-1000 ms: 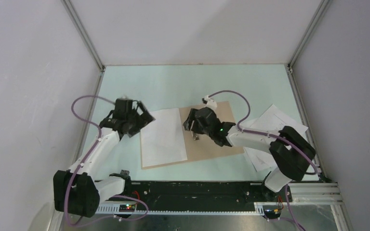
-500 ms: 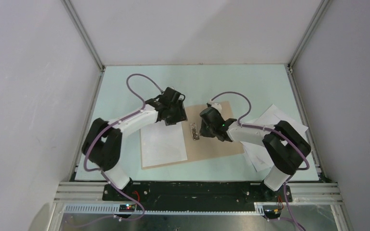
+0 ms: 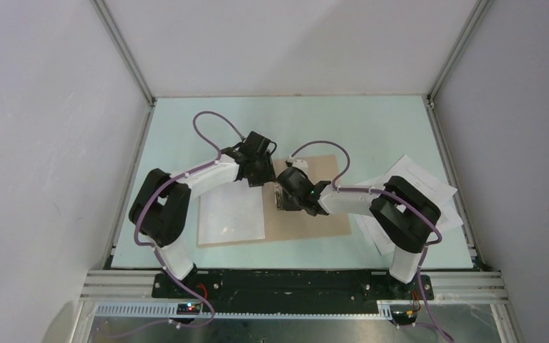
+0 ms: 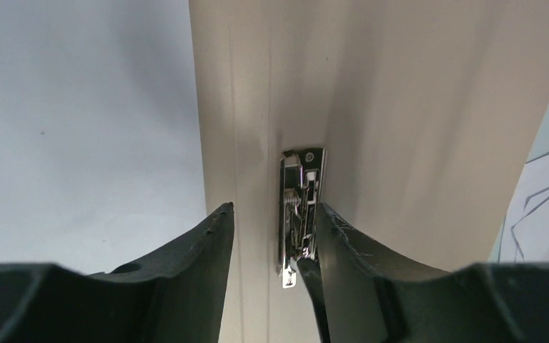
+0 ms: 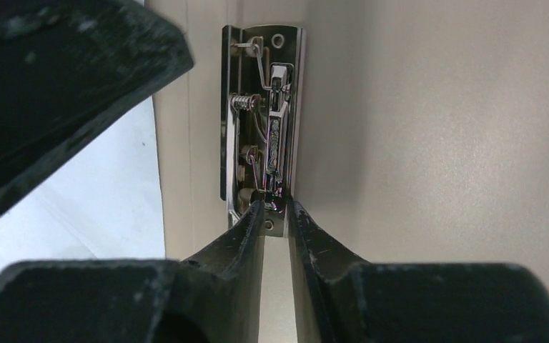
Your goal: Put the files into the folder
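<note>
Nipping spine clip (image 5: 263, 121) end with right gripper (image 5: 273, 214), likely to spring it; hovering by clip with left gripper (image 4: 273, 209), unclenched.

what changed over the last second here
The left gripper swung right from the folder's left edge to hover by the metal clip, jaws narrowing. The right gripper came down, closing on the clip's near end. The folder slid slightly left. The loose sheets on the right stayed put.

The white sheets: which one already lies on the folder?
The single sheet on the left half of the folder; the other sheets lie in a loose pile on the table, right of the folder.
</note>
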You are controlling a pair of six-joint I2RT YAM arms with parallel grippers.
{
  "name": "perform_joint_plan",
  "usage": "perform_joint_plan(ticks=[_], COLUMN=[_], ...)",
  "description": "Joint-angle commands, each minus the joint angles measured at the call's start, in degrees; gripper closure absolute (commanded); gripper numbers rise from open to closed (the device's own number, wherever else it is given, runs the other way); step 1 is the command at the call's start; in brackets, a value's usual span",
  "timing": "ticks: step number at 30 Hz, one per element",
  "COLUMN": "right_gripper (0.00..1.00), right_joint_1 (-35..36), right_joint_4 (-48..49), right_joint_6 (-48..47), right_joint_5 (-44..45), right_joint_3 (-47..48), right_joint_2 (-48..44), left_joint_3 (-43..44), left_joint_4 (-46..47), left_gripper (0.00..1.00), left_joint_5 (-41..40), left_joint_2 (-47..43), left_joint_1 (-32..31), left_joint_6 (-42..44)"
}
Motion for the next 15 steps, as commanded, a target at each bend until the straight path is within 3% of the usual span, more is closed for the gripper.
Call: perform_joint_plan(ticks=[1,15], right_gripper=[0.78,0.81], right_joint_1=[4.8,3.5], right_joint_4=[-1.8,8.6], right_joint_6=[0.2,-2.2], right_joint_5=[0.1,-3.0], right_joint_3=[-0.4,-9.0], right_joint_2=[2.8,-0.6], left_joint_3=[-1.1,-2.1], left_joint_4=[1.2,1.2], left_gripper=[0.5,0.57], left_joint_5=[-0.9,-5.5], left_joint_2=[-0.4,3.7], left_joint_1=[0.7,-1.1], left_joint_6=[1.8,1.2])
